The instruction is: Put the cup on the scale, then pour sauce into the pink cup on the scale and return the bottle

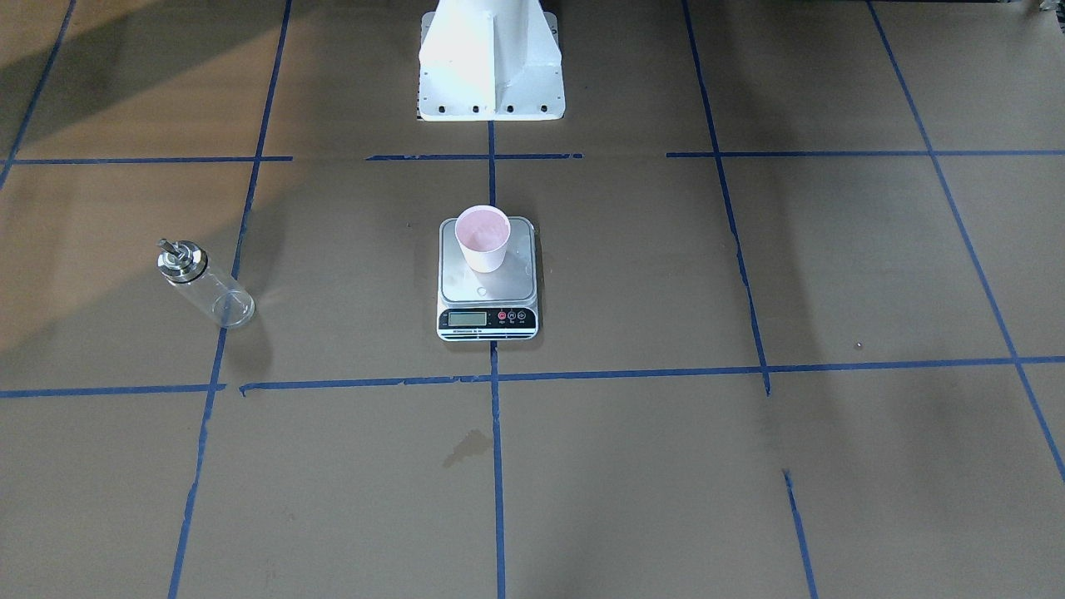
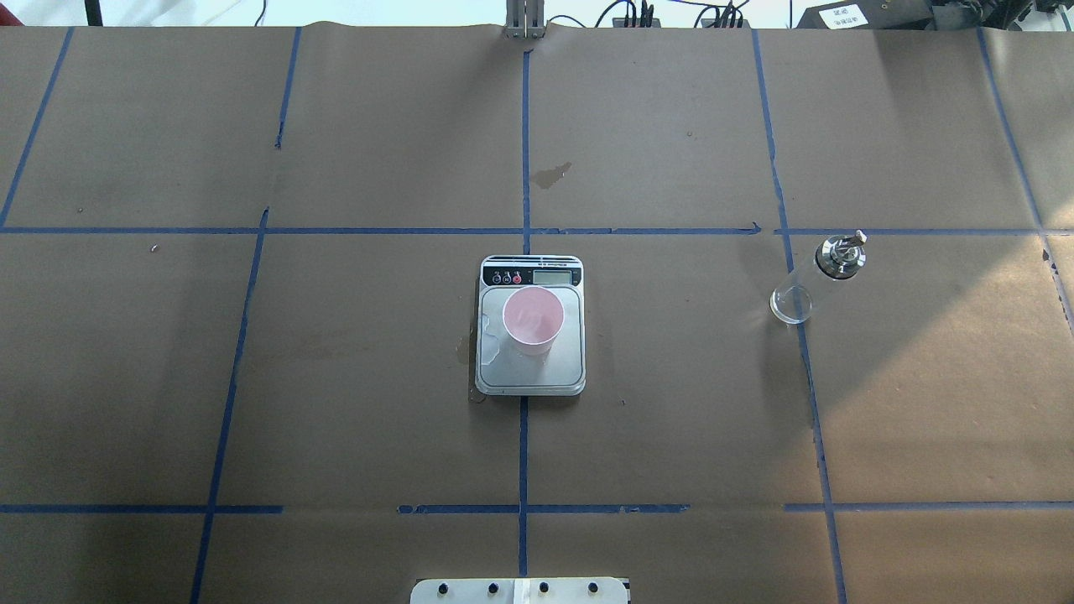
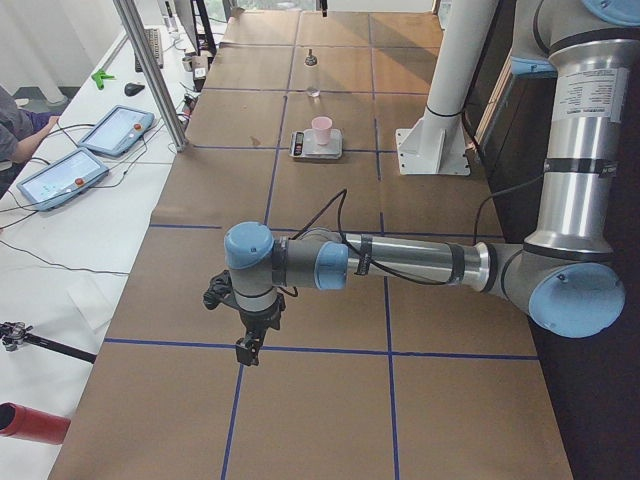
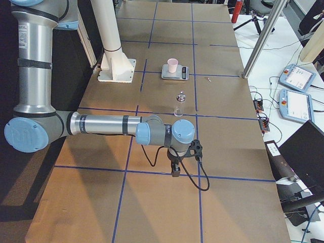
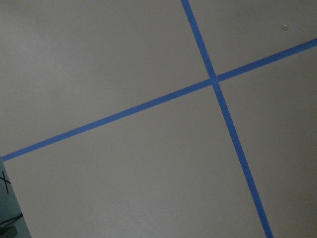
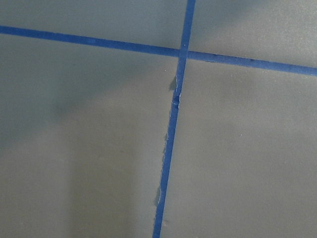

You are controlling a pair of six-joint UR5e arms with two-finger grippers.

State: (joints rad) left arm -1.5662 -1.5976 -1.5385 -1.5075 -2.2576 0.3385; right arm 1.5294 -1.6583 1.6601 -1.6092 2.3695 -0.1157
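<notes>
The pale pink cup (image 1: 482, 237) (image 2: 533, 319) stands upright on the steel platform of the scale (image 1: 499, 289) (image 2: 564, 369) at the table's middle. The clear bottle (image 1: 204, 283) (image 2: 818, 277) with its silver cap stands upright by itself on the robot's right side, well away from the scale. My left gripper (image 3: 245, 350) hangs low over the paper far to the robot's left; whether it is open or shut I cannot tell. My right gripper (image 4: 174, 172) hangs low beyond the bottle (image 4: 179, 104); its state I cannot tell either. Both wrist views hold paper and blue tape, the left one also the table's edge and a cable beyond it.
The white robot pedestal (image 1: 491, 66) stands behind the scale. Brown paper with a blue tape grid covers the table, with a dark stain (image 1: 466, 447) on it. Two tablets (image 3: 85, 155) and a metal post (image 3: 150, 70) sit along the operators' side, where a person's sleeve (image 3: 15, 120) shows.
</notes>
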